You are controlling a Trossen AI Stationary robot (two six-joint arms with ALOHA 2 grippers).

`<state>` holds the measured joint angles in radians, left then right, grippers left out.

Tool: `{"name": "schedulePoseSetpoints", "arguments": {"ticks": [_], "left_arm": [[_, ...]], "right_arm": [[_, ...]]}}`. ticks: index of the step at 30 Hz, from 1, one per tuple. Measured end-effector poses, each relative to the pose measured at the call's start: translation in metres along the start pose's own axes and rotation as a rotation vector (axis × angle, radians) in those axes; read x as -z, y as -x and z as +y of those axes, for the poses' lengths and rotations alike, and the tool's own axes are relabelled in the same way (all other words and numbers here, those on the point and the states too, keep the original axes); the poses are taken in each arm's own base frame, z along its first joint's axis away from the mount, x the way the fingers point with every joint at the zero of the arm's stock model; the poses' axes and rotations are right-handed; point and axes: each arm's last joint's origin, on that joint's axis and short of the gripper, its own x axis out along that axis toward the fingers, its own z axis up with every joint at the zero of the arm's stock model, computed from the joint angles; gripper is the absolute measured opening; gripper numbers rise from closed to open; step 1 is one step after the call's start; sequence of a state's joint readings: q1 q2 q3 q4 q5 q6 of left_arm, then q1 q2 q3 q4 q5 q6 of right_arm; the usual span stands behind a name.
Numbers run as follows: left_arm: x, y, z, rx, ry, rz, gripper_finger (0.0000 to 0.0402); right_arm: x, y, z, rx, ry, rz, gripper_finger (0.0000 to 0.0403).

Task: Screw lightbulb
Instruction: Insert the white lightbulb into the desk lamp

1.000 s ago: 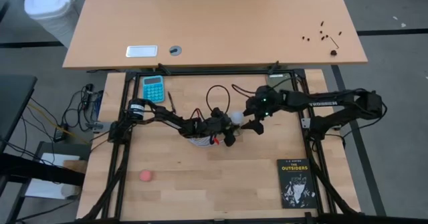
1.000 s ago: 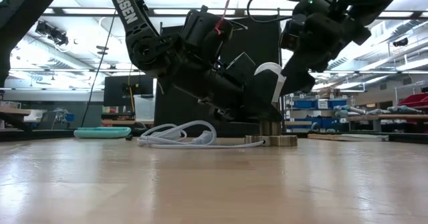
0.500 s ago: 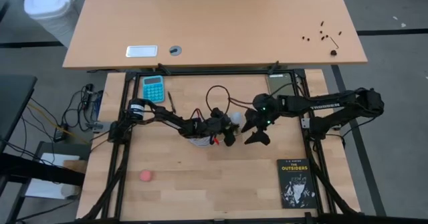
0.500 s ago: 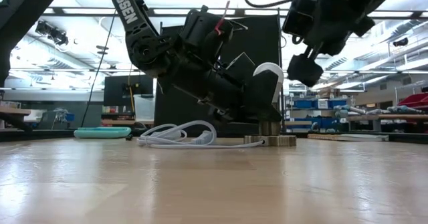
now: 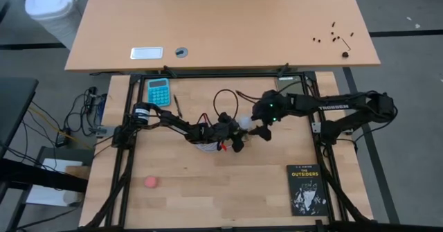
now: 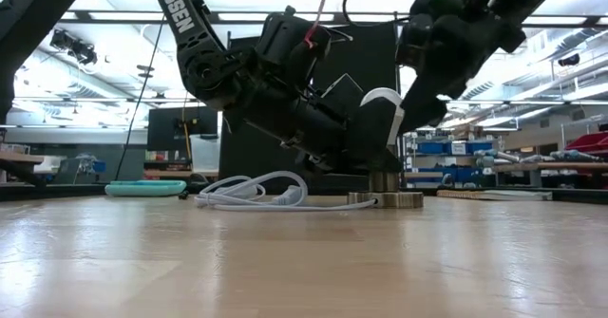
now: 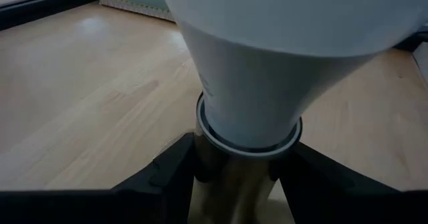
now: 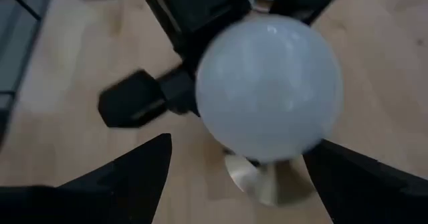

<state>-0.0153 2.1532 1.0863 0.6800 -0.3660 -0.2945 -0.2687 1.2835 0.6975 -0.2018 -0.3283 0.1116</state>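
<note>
Your left gripper (image 5: 237,140): low at mid-table, arm stretched rightward, fingers partly closed | your right gripper (image 5: 257,129): just beside it, raised, angled downward, fingers spread wide.

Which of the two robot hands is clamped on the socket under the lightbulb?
The left hand: its fingers pinch the metal socket below the lightbulb. The right hand is open around the bulb's globe.
</note>
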Motion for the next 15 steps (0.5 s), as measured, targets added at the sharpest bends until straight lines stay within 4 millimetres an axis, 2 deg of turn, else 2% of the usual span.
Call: {"name": "schedulePoseSetpoints", "arguments": {"ticks": [5,12,15], "left_arm": [[0.0,0.0,0.0,-0.001,-0.005,0.004,0.0193],[0.001,0.0,0.001,-0.032,0.007,0.004,0.0193],[0.0,0.0,0.001,-0.036,0.008,0.002,0.0193]], "right_arm": [[0.005,-0.012,0.011,-0.106,-0.001,0.062,0.0345],[-0.009,-0.012,0.045,-0.222,0.108,0.021,0.0345],[-0.004,-0.013,0.046,-0.147,0.087,0.069,0.0345]]}}
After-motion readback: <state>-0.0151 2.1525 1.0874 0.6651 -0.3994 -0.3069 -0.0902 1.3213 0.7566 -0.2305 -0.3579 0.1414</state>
